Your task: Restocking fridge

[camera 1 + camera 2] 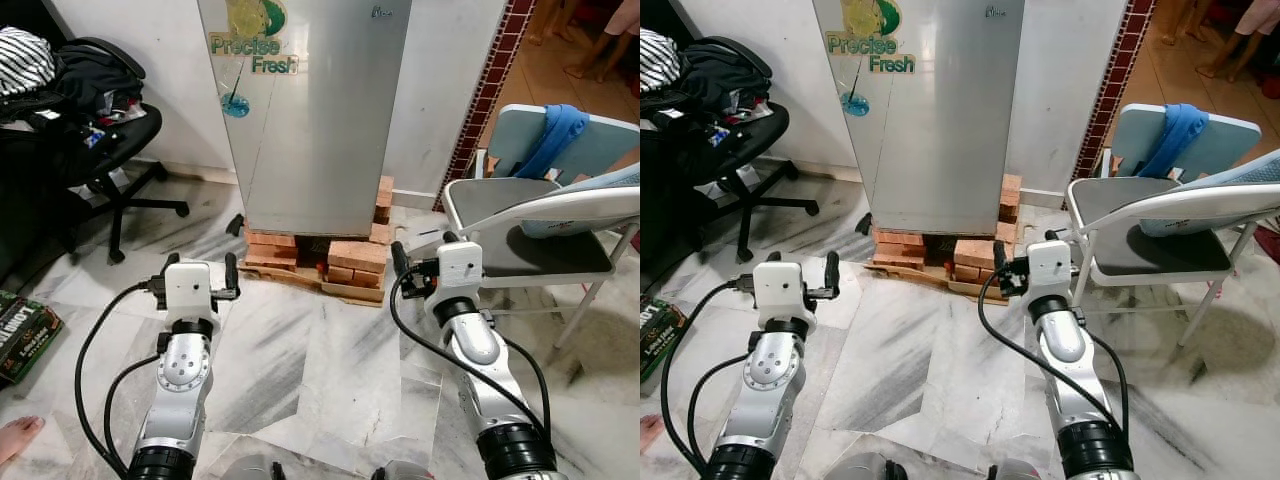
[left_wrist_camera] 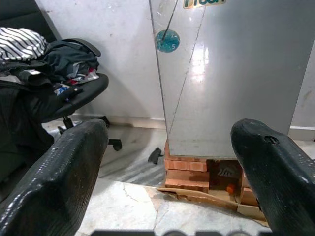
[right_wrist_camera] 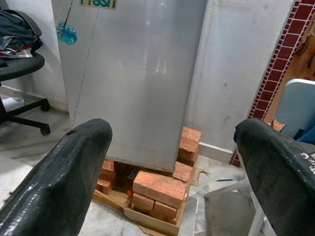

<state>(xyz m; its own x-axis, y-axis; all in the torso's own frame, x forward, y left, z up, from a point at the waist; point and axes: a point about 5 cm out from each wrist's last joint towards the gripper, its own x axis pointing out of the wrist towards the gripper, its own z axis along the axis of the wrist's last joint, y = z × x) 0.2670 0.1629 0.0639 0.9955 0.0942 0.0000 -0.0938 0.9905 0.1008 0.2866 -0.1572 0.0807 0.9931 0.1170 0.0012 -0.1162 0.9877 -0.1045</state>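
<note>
So the silver fridge [image 1: 315, 110] is dead ahead with its door closed, sitting up on a stack of red bricks [image 1: 340, 258] on a flattened bit of cardboard over the marble floor [image 1: 300, 370]. There's a "Precise Fresh" sticker [image 1: 252, 50] near the top of the door.

Both arms are held out in front of the fridge, short of the bricks. The left pincer [image 1: 200, 272] is spread wide with nothing in it, and the right pincer [image 1: 425, 258] is spread wide and empty too, not touching the fridge.

Left of the fridge is a black office chair [image 1: 100, 140] piled with clothes. Right of the fridge there's a folding chair [image 1: 540, 225] with a blue cloth [image 1: 555, 135] draped on another seat behind it.
</note>
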